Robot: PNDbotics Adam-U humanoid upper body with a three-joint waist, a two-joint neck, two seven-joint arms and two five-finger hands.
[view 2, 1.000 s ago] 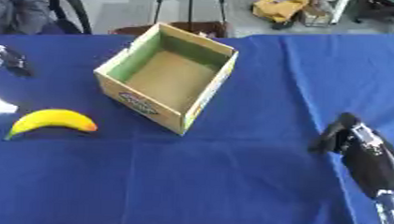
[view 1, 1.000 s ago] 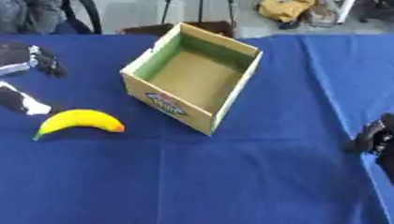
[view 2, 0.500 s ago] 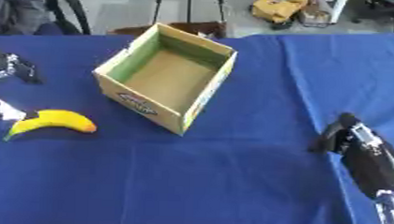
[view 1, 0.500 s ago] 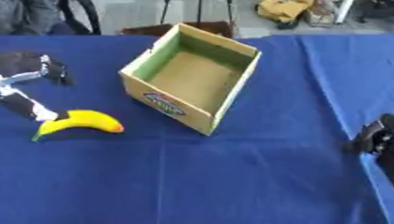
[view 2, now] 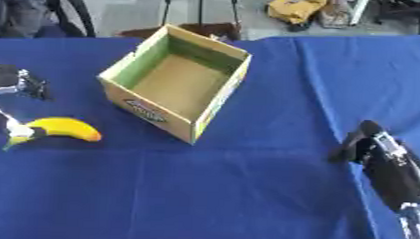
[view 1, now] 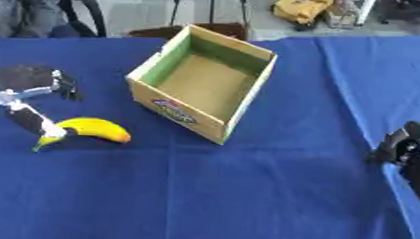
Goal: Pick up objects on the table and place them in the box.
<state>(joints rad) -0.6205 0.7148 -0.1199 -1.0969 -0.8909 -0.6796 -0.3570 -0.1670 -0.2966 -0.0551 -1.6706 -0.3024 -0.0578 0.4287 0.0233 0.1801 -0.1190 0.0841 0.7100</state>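
A yellow banana [view 1: 92, 129] lies on the blue tablecloth [view 1: 246, 193], left of an open cardboard box [view 1: 175, 110] with green inner walls and nothing inside. My left hand [view 1: 24, 87] comes in from the left edge, open with its fingers spread. One finger [view 1: 34, 121] reaches down to the banana's stem end; the others stay above and behind the fruit. My right hand [view 2: 380, 160] rests at the lower right, mostly closed and holding nothing, far from the box and the banana.
Beyond the table's far edge are a person's grey sleeve [view 1: 25, 7], a dark chair [view 1: 82, 7], tripod legs [view 1: 193, 6] and a yellow bag [view 1: 307, 7]. The cloth runs bare in front of and to the right of the box.
My left hand has moved right and down toward the banana, and one finger now reaches its stem end. The banana, the box and my right hand have stayed in place.
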